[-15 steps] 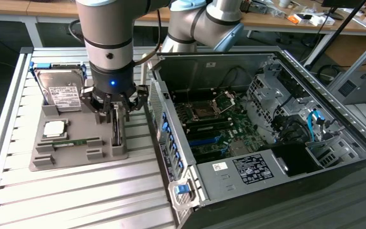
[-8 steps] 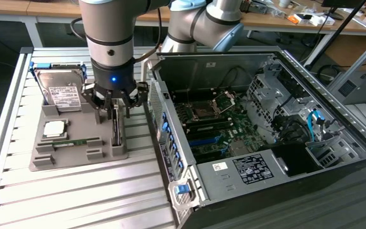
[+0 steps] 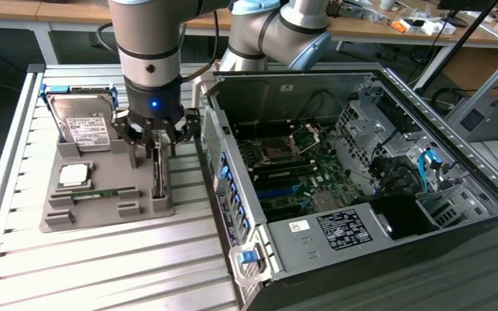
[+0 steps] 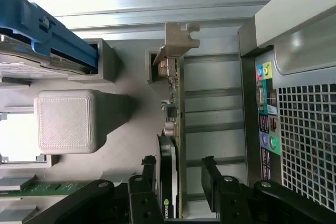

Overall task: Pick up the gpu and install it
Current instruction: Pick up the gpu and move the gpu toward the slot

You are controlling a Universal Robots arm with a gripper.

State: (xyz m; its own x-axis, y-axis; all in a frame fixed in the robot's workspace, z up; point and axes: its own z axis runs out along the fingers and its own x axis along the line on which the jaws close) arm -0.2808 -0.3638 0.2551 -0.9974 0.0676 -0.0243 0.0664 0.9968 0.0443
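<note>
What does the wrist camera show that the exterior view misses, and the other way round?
Wrist view: the coloured sockets on the computer case back panel, and the small chips along the gpu. Exterior view: the motherboard inside the open case. Both: the open gripper straddling the gpu standing on edge, with the hard drive nearby.

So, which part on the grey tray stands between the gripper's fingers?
The gpu: the thin dark card on edge, straddled by the open gripper. The hard drive and memory stick sit aside.
</note>
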